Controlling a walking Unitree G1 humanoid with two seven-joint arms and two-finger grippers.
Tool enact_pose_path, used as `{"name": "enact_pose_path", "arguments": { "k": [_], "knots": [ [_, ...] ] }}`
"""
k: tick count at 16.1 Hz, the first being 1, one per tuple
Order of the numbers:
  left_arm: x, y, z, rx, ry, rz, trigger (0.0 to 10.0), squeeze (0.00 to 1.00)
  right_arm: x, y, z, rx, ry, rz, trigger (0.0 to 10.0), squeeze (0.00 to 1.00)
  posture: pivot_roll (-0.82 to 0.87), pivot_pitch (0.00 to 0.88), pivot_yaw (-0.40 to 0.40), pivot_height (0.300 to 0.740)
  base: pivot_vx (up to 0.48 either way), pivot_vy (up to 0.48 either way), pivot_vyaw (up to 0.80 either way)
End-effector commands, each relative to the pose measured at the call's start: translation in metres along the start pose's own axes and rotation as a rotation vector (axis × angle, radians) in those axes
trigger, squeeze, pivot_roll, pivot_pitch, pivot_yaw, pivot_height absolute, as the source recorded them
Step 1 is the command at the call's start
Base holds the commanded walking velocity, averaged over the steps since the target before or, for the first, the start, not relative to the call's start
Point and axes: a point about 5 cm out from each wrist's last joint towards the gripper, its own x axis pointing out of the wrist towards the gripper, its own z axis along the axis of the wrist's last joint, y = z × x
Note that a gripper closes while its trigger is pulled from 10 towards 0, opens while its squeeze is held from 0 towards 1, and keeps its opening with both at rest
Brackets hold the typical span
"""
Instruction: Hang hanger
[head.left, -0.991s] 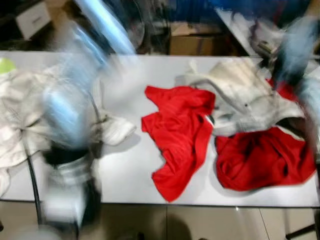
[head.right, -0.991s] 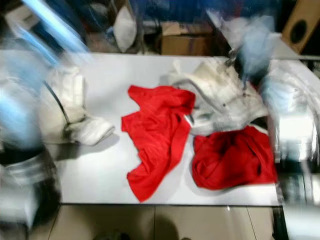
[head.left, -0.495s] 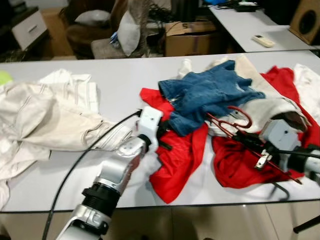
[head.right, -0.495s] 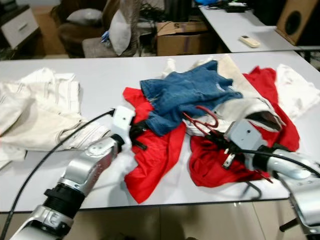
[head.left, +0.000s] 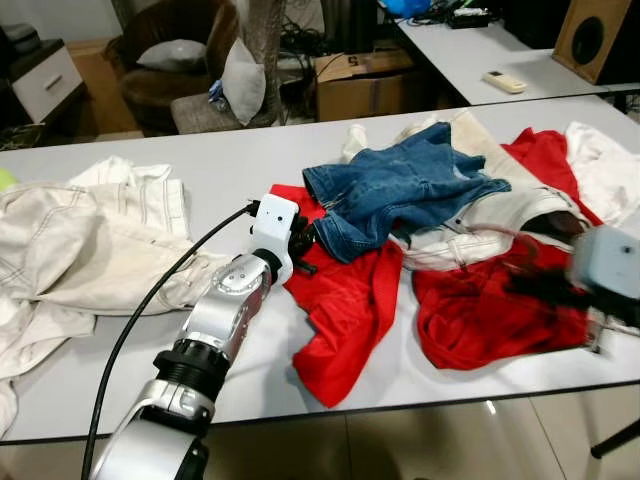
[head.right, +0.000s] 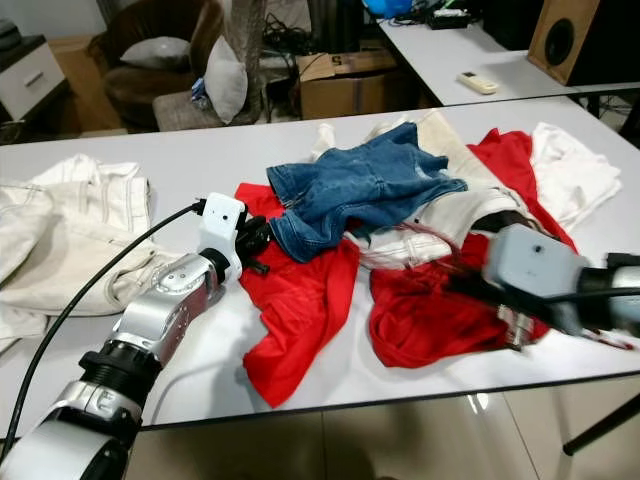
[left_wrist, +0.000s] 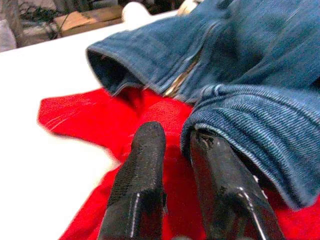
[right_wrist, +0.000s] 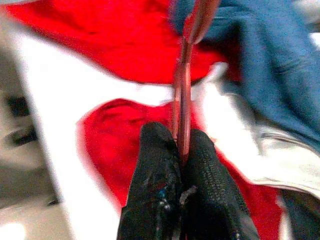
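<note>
I find the right gripper clamped on the hanger, a thin red rod pinched between its two black fingers; the rod runs forward from the fingertips over the clothes. In the eye views this gripper sits blurred near the right end of the surface, over the red garment by the front edge, and the hanger itself is only a faint red smear there.

The left gripper has its fingers a little apart, holding nothing. One finger lies under the folded hem of the denim shorts; the other rests on the red shirt near the middle of the surface.

A cream garment lies heaped at the left end.

Judgement: the hanger is grasped, so pickup is done; hanging is not. No rail or hook is visible in these frames. The next move calls for lifting the hanger free of the pile without snagging cloth, then locating a place to hang it.
</note>
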Motion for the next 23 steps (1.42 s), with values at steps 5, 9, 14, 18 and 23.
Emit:
{"name": "enact_pose_path", "arguments": {
  "k": [5, 9, 14, 18, 23],
  "knots": [
    [-0.016, 0.023, 0.012, -0.031, -0.124, -0.031, 10.0, 1.0, -0.043, -0.021, 0.059, -0.06, -0.367, -0.046, 10.0, 0.0, -0.14, 0.0, 0.08, 0.74, 0.0, 0.0, 0.0],
    [-0.058, 0.038, 0.036, -0.263, -0.402, -0.13, 10.0, 1.0, -0.021, -0.04, 0.053, 0.145, -0.511, -0.274, 10.0, 0.0, -0.13, 0.0, 0.082, 0.74, 0.0, 0.0, 0.0],
    [-0.098, 0.041, 0.043, -0.154, -0.41, 0.08, 10.0, 0.19, 0.069, -0.02, 0.04, 0.475, -0.521, -0.422, 10.0, 0.0, -0.11, 0.0, 0.108, 0.74, 0.0, 0.0, 0.0],
    [-0.1, 0.024, 0.019, -0.22, -0.351, 0.138, 10.0, 0.0, 0.098, -0.006, 0.036, 0.593, -0.515, -0.464, 10.0, 0.0, -0.12, 0.0, 0.115, 0.74, 0.0, 0.067, 0.0],
    [-0.099, 0.014, 0.011, -0.226, -0.3, 0.196, 10.0, 0.0, 0.121, 0.005, 0.027, 0.751, -0.504, -0.658, 10.0, 0.0, -0.11, 0.0, 0.109, 0.74, 0.0, 0.409, 0.0]
  ]
}}
